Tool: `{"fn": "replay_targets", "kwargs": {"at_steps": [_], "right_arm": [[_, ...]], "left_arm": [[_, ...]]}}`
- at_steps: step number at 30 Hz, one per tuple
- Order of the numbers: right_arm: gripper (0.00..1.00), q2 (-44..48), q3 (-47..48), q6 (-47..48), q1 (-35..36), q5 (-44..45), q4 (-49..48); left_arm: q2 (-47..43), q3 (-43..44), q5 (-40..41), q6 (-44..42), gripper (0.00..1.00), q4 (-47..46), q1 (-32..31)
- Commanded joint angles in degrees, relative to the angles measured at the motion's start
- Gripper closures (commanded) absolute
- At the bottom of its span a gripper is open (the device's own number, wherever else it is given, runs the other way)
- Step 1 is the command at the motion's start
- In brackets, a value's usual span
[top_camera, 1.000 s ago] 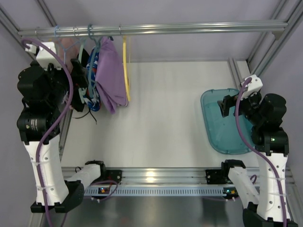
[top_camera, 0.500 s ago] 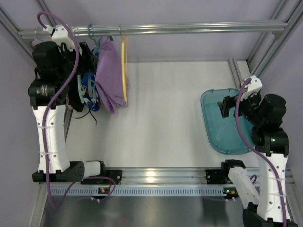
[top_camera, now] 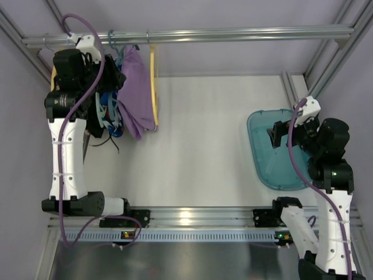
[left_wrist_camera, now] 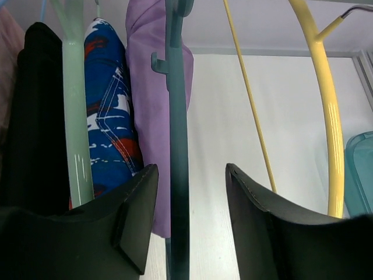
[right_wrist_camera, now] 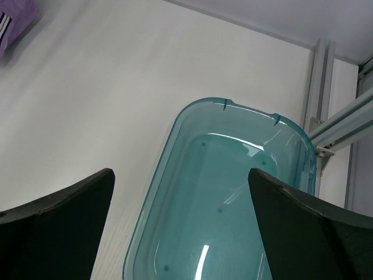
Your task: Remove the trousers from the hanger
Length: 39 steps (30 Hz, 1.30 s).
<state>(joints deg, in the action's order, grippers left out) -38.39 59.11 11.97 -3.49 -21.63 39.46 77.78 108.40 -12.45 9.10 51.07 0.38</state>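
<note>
Trousers of plain lilac soft cloth [left_wrist_camera: 152, 99] hang at the thin teal-blue plastic hanger [left_wrist_camera: 176, 151], under the metal rail [top_camera: 233, 35] at the white table's [top_camera: 204, 134] far left. My left claw [left_wrist_camera: 189, 173] is spread, with the hanger's edge between its fingers; whether they touch, I cannot tell. My right claw [right_wrist_camera: 180, 175], also spread, hovers over a translucent teal plastic bin [right_wrist_camera: 245, 109].

The left arm [top_camera: 64, 146] swung down and to the right, from beside the hanging clothes to close under the rail [top_camera: 233, 35], and its lower link stood more upright. The left gripper [left_wrist_camera: 189, 175] moved in among the garments until its spread jaws stood one on each side of the hanger [left_wrist_camera: 178, 146], just beside the trousers [left_wrist_camera: 148, 87].
</note>
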Motion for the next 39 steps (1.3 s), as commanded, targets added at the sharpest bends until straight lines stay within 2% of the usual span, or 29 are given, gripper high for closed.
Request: {"fn": "replay_targets", "kwargs": {"at_steps": [1,10,13,14,16,20,22,25,28,30,39], "right_arm": [[0.01,0.5,-0.2,0.3,0.5,0.2,-1.3],[0.01,0.5,-1.2,0.4,0.5,0.2,-1.5],[0.01,0.5,-1.6,0.4,0.5,0.0,-1.7],[0.01,0.7,-1.6,0.4,0.5,-0.1,-1.6],[0.01,0.7,-1.9,0.5,0.5,0.0,-1.6],[0.01,0.9,-2.5,0.7,0.5,0.0,-1.6],[0.01,1.0,-2.8,0.7,0.5,0.1,-1.6],[0.01,1.2,-3.3,0.8,0.5,0.1,-1.6],[0.01,1.3,-3.6,0.8,0.5,0.0,-1.6],[0.01,1.2,-3.7,0.8,0.5,0.0,-1.6],[0.01,0.7,-3.8,0.6,0.5,-0.1,-2.0]], "left_arm": [[1.7,0.1,-0.8,0.4,0.45,-1.8,0.0],[3.8,0.8,-2.9,4.1,0.6,-1.9,0.0],[3.0,0.1,-3.5,5.2,0.76,-3.2,0.0],[2.3,-0.6,-3.2,5.6,0.87,-4.3,-0.1],[1.6,-1.3,-2.7,6.3,0.99,-5.6,-0.1],[-0.1,-4.2,-0.5,7.2,1.0,-9.2,0.0],[-3.1,-7.0,-1.3,7.6,1.0,-15.2,0.0],[-10.3,-20.7,-1.2,9.2,1.0,-32.0,0.0],[-13.3,-25.2,0.1,9.0,1.0,-40.6,0.0],[-13.2,-26.3,0.8,8.7,1.0,-41.7,0.0],[-15.3,-37.7,-1.6,8.0,1.0,-60.1,0.0]]}}
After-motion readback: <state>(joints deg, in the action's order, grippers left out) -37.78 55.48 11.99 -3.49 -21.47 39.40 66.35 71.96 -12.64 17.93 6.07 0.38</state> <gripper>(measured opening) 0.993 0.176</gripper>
